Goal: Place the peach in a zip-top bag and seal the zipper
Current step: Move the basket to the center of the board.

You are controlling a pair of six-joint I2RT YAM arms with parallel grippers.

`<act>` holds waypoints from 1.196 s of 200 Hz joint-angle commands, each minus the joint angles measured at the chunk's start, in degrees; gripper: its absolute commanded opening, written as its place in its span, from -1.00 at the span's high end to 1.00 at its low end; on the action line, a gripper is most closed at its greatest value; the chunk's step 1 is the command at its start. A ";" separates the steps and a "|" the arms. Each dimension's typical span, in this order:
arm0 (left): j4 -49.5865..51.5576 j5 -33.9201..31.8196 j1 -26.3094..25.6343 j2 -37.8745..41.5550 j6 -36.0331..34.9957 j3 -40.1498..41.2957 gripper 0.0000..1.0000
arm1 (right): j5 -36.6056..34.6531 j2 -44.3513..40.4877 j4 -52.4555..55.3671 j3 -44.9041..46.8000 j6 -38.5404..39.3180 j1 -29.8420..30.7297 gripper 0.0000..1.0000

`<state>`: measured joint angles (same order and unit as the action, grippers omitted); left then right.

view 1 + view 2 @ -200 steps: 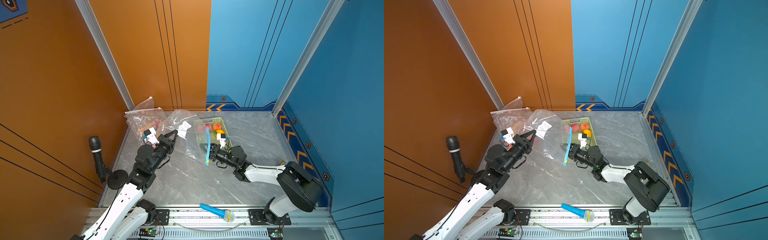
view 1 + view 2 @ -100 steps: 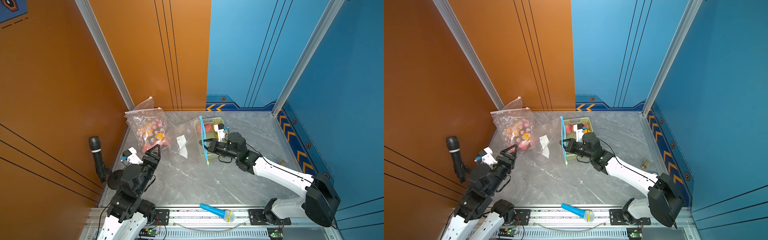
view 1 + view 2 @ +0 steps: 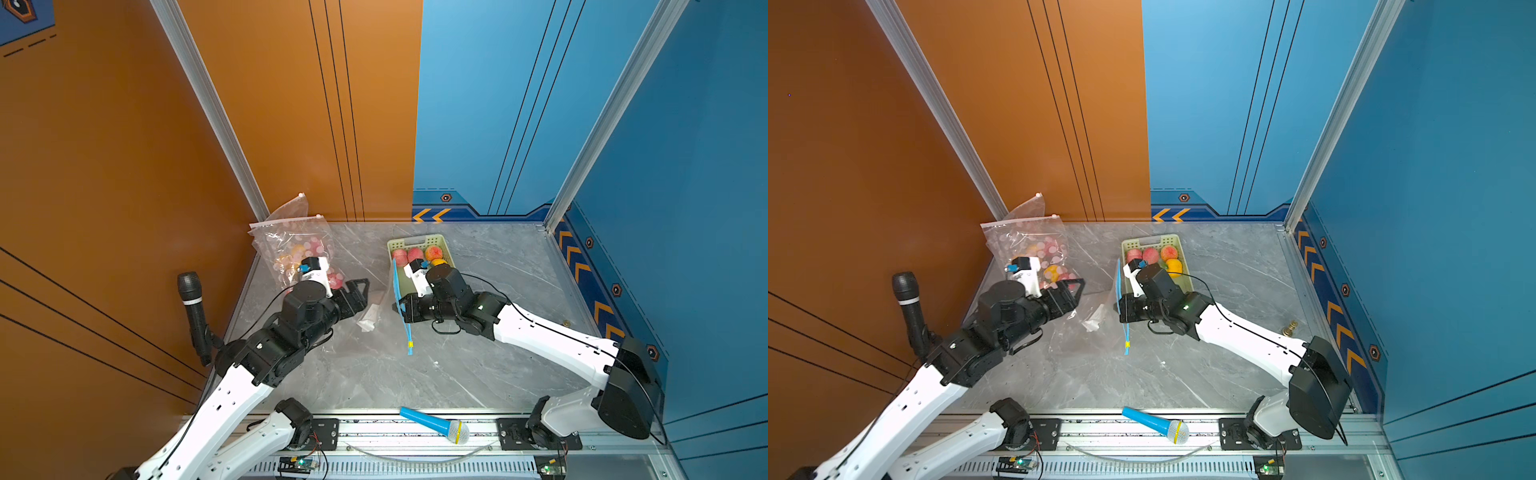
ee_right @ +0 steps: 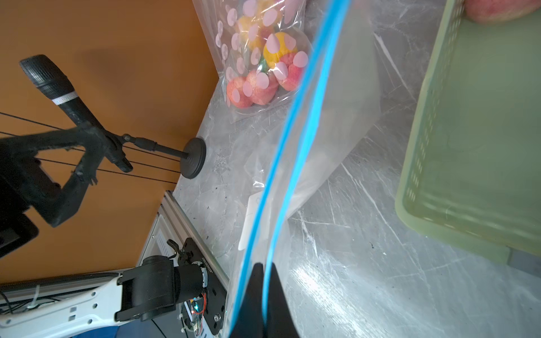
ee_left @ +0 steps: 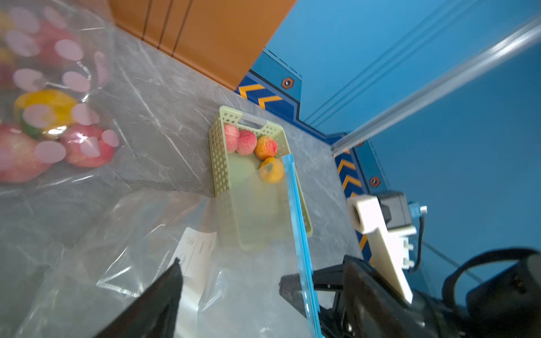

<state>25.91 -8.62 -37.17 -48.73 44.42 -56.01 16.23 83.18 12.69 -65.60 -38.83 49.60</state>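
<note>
Zipper (image 3: 408, 336): runs 12-to-6 o'clock; right hand (image 3: 400, 308) clenched on its middle.
Left hand (image 3: 365, 294): released, at bag's (image 3: 386, 332) 9 o'clock.

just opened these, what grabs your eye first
The right tool is shut on the bright blue zipper of a clear zip-top bag, holding that edge up mid-table. Behind it, a pale green basket holds peaches; a dotted bag of fruit sits by the orange wall.
</note>
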 commanded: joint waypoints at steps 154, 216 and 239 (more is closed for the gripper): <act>7.20 -6.15 -7.75 -16.98 -14.02 -12.88 -0.37 | -2.48 -2.48 -5.37 -1.85 5.73 1.55 1.00; 8.45 -5.45 -7.48 -18.32 -13.86 -12.73 0.23 | -4.39 -2.67 -4.58 -2.01 6.31 1.46 1.00; 8.45 -5.83 -7.40 -17.64 -13.38 -12.28 0.44 | -5.41 -2.46 -4.43 -1.99 6.22 1.36 1.00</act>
<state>32.91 -14.35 -44.47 -67.02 30.83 -67.83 13.10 81.97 8.86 -67.40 -33.82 50.89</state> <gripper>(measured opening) 0.316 0.047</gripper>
